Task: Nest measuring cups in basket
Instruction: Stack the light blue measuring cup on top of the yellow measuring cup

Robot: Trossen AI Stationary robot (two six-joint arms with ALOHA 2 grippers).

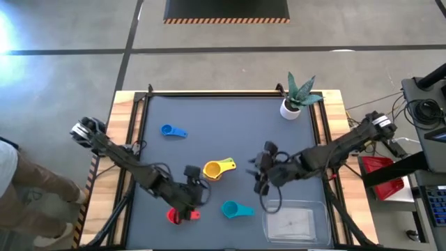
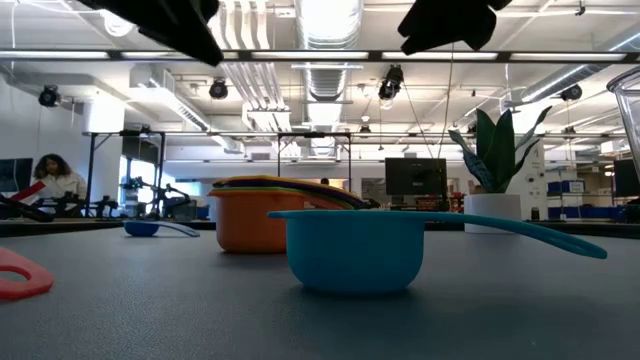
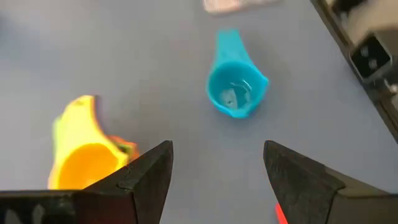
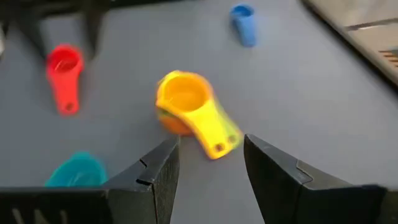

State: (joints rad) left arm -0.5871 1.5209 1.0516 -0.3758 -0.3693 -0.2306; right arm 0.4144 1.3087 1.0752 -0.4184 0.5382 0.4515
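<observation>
A nested stack of cups, yellow on top with green and orange below, stands mid-table. A teal cup and a red cup lie near the front. A blue cup lies far left. The clear basket sits at the front right, with no cups in it. My left gripper is open and empty above the table between the red and teal cups; the teal cup lies ahead of it. My right gripper is open and empty, right of the stack. A purple cup does not show.
A white plant pot with a green plant stands at the far right corner. Black rails border the dark mat. In the low view the teal cup stands in front of the orange stack. A person stands left of the table.
</observation>
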